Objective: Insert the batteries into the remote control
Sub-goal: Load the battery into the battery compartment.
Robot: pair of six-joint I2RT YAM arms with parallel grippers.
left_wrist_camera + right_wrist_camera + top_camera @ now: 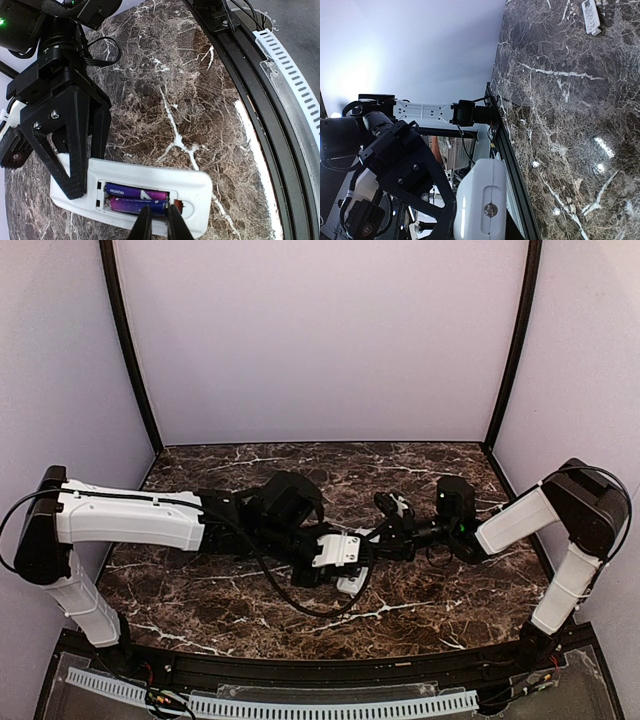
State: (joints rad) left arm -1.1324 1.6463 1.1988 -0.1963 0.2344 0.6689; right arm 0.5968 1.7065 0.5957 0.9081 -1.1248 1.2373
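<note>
My left claw [160,220] is slightly open, tips touching the nearer of the batteries [135,197] in the remote control [195,185]. My right claw [86,172] grasps its end. Open bench [165,90] lies beyond, with its edge to the right.

From above you are seeing only a sliver of the small white oblong remote control [352,585], the black arm wrists [410,532] covering the rest. The left gripper [159,227] is running off its camera's bottom edge, its black fingertips [144,225] hiding part of the lower slim bluish-purple battery [131,205]. The tiny white object [590,16] on the dark marble table [570,125] is looking too small to identify
</note>
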